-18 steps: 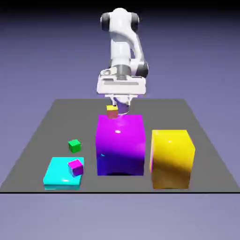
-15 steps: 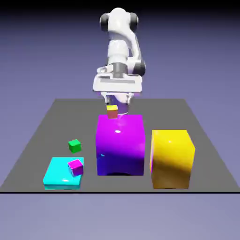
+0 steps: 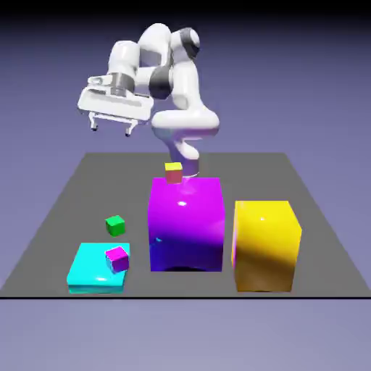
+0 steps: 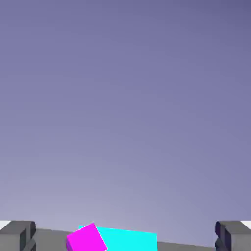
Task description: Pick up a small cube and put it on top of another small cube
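Wide-open gripper (image 3: 111, 131) hangs with nothing between its fingers

Seen from the exterior view, the gripper is high toward the exterior view's left, tilted, its two fingers spread well apart and touching nothing. Well below it, the green cube (image 3: 115, 225) sits on the dark table (image 3: 239, 177), just beyond the cyan block (image 3: 99, 268) and to the exterior view's left of the purple block (image 3: 186, 224). One corner edge of the cube points roughly toward the camera, so its faces lie askew to the table's edges; its sides look about equal, with no long axis that I can make out at this size.

From the hand view, the fingertips (image 4: 18, 236) stand at opposite sides, with the magenta cube (image 4: 87, 238) and the cyan block beyond, between them in the picture but not gripped.
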Available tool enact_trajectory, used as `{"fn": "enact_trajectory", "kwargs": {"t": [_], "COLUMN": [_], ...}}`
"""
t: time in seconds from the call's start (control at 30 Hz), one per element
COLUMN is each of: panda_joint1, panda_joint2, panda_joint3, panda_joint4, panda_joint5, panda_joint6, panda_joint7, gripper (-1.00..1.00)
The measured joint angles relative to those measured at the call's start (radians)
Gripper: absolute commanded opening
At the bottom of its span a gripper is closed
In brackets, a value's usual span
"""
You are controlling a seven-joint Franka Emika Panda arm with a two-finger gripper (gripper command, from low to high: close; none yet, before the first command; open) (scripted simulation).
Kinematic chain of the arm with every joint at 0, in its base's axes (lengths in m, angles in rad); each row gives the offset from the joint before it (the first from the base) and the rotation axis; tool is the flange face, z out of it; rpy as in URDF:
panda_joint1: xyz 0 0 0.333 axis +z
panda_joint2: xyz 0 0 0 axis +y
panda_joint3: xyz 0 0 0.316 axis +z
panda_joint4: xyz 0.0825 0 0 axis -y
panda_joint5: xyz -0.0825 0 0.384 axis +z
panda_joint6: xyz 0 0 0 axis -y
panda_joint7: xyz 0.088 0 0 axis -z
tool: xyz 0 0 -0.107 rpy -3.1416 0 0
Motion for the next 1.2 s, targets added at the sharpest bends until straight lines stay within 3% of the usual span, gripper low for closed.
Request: {"fn": "enact_trajectory", "kwargs": {"t": [1.2], "panda_joint1": [0.012], "panda_joint2": [-0.752], "panda_joint3": [-1.305], "panda_joint4": [0.091], "panda_joint5": [-0.896], "panda_joint6": [-0.676], "panda_joint7": [-0.712], "gripper": [0.00]}}
